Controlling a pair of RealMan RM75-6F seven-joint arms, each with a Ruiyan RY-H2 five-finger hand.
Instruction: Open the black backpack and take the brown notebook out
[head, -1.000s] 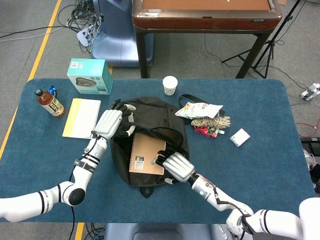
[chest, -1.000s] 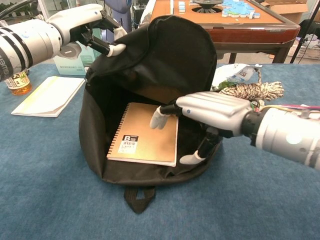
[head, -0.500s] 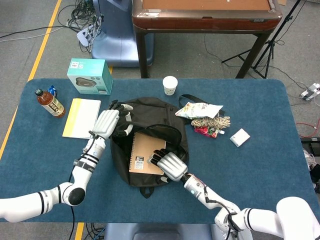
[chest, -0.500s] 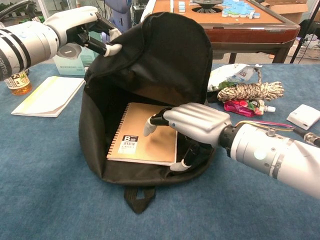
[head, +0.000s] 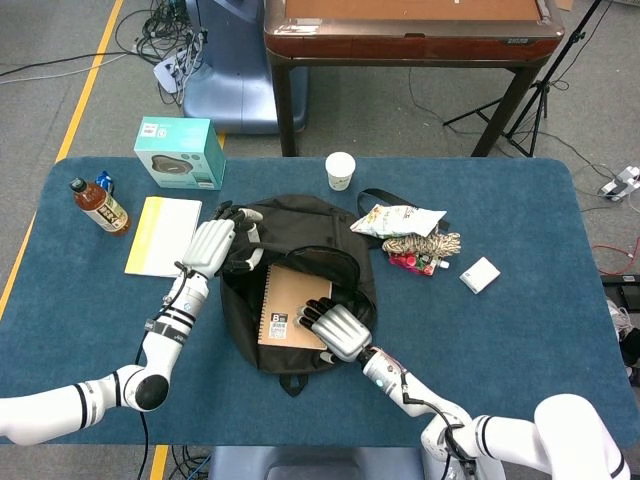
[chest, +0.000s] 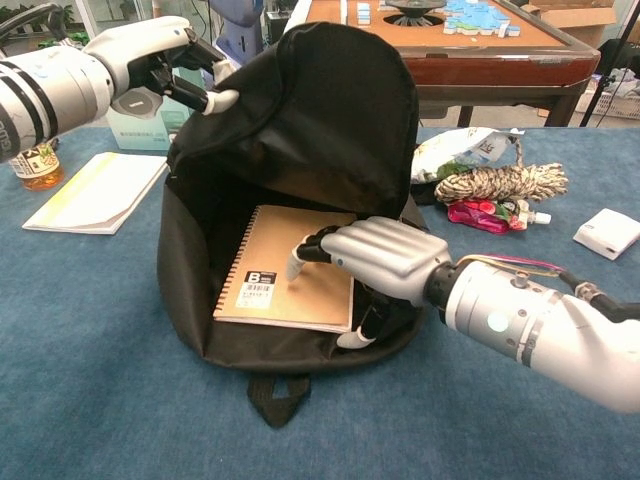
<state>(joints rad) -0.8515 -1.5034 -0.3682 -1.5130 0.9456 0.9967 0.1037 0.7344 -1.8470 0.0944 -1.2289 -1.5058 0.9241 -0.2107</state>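
Since a second ago the right hand (chest: 385, 262) has slid leftward across the middle of the chest view, its fingers now lying on the cover of the brown notebook (chest: 292, 270) with the thumb hooked below the book's right edge. It looks closed on that edge, though the underside of the hold is hidden. The black backpack (chest: 300, 130) fills the centre of both views, its flap held raised by the left hand (chest: 155, 60) in the upper left of the chest view, fingers pinched on the fabric rim. The notebook lies flat inside the open bag, spiral binding to the left, label near the lower left corner.

Opening seems done; the step in hand is securing the notebook. Next the right hand would need a firm pinch on the edge, then a lift and a draw toward the lower frame, clear of the bag's lip, while the left hand keeps the flap up.
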